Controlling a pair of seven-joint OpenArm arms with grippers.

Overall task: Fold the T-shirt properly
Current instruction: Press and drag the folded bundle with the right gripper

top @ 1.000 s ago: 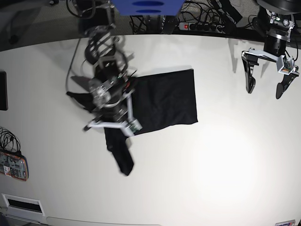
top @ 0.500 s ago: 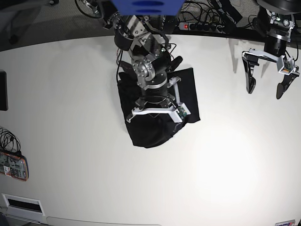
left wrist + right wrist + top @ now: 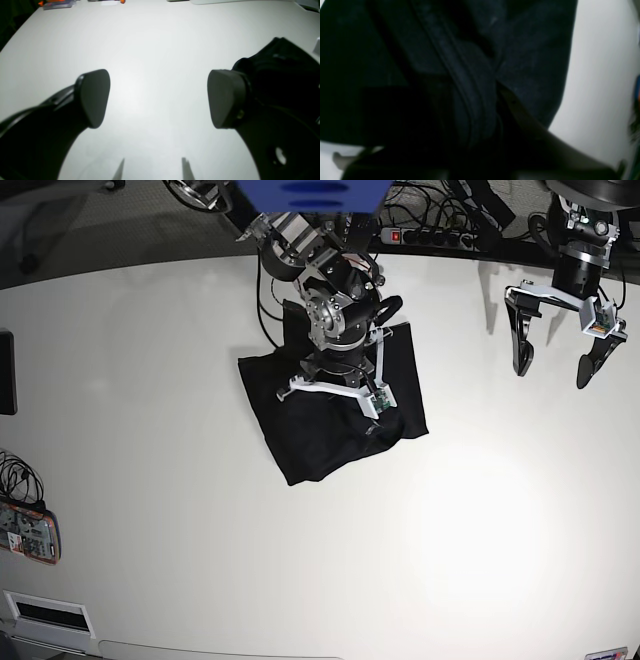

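Note:
The black T-shirt lies partly folded on the white table, about centre at the back. My right gripper is low over its middle, shut on a bunch of its cloth. In the right wrist view, dark folds of the T-shirt fill nearly the whole frame and hide the fingertips. My left gripper hangs open over bare table at the far right, well clear of the shirt. Its two pads stand wide apart with nothing between them.
A power strip and cables run along the table's back edge. A blue part sits at the top centre. A phone-like device and a dark object lie at the left edge.
My right gripper has swung from the shirt's left side to over its middle, carrying cloth with it. The loose left part now lies folded over the body. The left arm has barely moved.

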